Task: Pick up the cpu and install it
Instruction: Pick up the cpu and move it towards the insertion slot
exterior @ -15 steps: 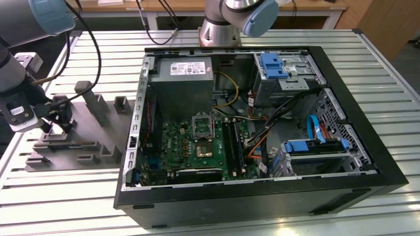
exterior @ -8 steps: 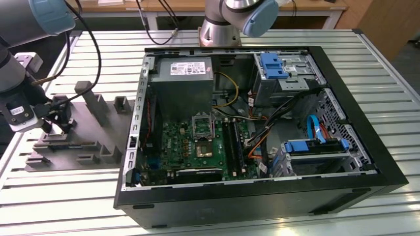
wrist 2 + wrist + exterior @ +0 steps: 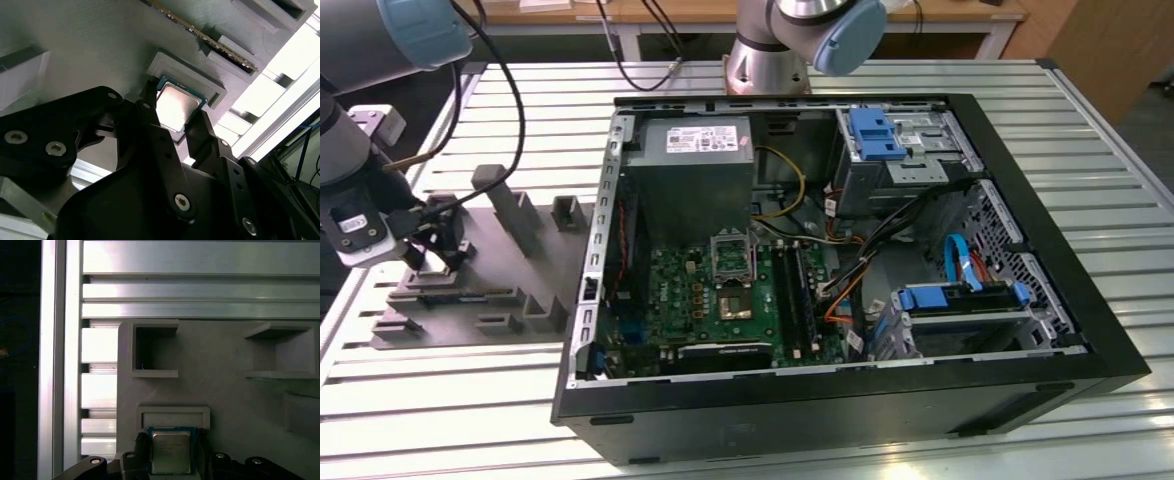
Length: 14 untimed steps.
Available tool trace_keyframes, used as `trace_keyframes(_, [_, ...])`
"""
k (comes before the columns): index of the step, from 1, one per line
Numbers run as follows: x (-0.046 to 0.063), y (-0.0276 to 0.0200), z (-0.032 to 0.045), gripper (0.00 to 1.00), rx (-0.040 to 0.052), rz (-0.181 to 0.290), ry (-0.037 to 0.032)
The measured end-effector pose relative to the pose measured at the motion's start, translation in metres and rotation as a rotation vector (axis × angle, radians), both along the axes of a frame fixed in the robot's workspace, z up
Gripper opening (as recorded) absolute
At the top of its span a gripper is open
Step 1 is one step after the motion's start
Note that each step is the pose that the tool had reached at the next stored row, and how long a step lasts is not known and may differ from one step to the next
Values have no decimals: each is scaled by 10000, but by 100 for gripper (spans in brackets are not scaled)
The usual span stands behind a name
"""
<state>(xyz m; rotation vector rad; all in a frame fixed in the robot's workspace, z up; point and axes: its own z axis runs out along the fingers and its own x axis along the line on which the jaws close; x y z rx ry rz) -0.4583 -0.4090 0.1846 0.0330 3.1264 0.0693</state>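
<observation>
The gripper (image 3: 174, 119) hangs low over the grey fixture (image 3: 225, 390), clamped against two opposite edges of the cpu (image 3: 171, 452), which lies flat squarely between its fingertips, just short of a raised stop (image 3: 172, 416).

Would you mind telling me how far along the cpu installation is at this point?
Done: nothing visible yet. In hand: the gripper is at the cpu, which sits in its pocket on the grey fixture. Left: the lift and the install; the motherboard socket looks empty.
</observation>
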Motion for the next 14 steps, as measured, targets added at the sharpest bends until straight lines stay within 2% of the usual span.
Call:
trace_keyframes(4, [0,0,43,47,1,0,-2])
trace_keyframes(14, [0,0,54,47,0,0,0])
